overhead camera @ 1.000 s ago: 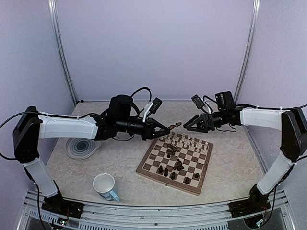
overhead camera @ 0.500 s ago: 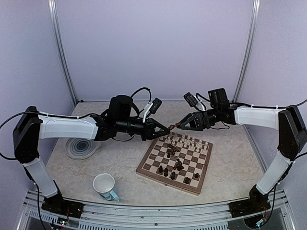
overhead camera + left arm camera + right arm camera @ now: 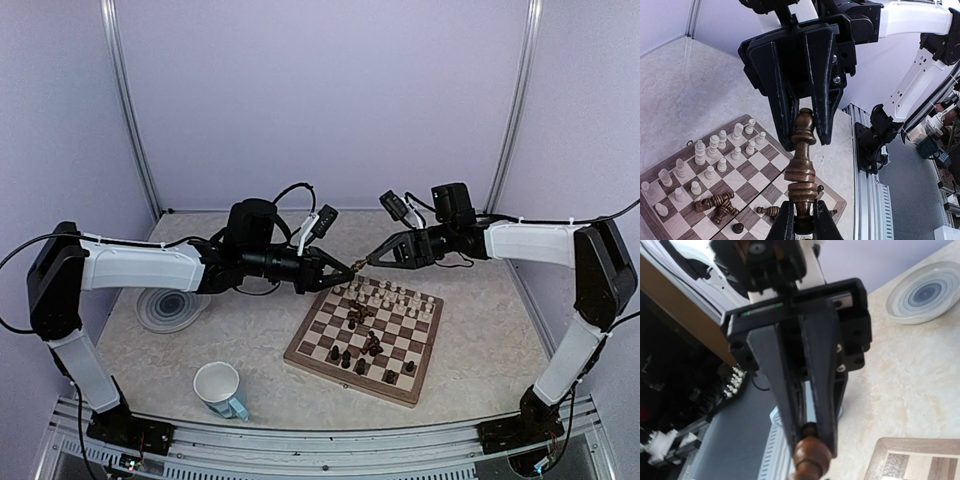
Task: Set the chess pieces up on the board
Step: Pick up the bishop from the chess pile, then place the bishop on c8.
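Cream turned pieces ranked; dark turned pieces lie toppled.
Your left gripper clamps a dark brown wooden chessman; your right gripper flanks the head of a second one, joined to it base to base, grip unclear.

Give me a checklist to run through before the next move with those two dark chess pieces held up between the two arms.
1. Grip of the left tool on the head end of one dark piece: ok.
2. Fingers of the right tool on either side of the other dark piece's head: ok.
3. Right tool gripping firmly: cannot tell.
4. Both pieces lifted off the board: ok.
5. All men on the board standing: not ok, several toppled pieces.
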You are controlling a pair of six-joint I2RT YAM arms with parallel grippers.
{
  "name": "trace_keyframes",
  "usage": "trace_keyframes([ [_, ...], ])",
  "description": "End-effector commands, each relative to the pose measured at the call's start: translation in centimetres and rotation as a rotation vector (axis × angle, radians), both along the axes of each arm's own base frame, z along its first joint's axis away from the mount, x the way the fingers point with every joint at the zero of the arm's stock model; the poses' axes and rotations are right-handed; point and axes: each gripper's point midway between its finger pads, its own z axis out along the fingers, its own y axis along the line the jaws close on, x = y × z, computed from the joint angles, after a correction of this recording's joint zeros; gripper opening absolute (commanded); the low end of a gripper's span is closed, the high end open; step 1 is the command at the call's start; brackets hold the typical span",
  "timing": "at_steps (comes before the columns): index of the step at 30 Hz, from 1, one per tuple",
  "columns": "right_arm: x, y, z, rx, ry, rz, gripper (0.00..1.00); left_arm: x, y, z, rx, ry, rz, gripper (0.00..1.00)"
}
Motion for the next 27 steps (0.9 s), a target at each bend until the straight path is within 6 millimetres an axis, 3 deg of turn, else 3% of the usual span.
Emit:
trace_keyframes([
  [1, 0.6, 0.6, 0.4, 0.010, -0.025, -0.001, 0.16, 0.0, -0.3, -0.3, 0.001, 0.004, -0.009, 0.06],
  [9, 2.0, 0.7, 0.4, -0.050, -0.149, -0.067, 0.05, 0.2, -0.2, -0.6, 0.014, 0.004, -0.003, 0.06],
  [17, 2.9, -1.5, 1.5, -0.178, -0.397, -0.157, 0.04, 0.9, 0.7, -1.1, 0.032, 0.009, 0.028, 0.06],
  [22, 1.6, -3.8, 0.6, -0.345, -0.638, -0.201, 0.05, 3.7, 2.8, -0.5, 0.045, 0.001, 0.123, 0.06],
  [27, -2.3, -4.7, -1.8, -0.445, -0.719, -0.096, 0.05, 8.0, 6.0, -0.2, 0.045, 0.017, 0.244, 0.06],
])
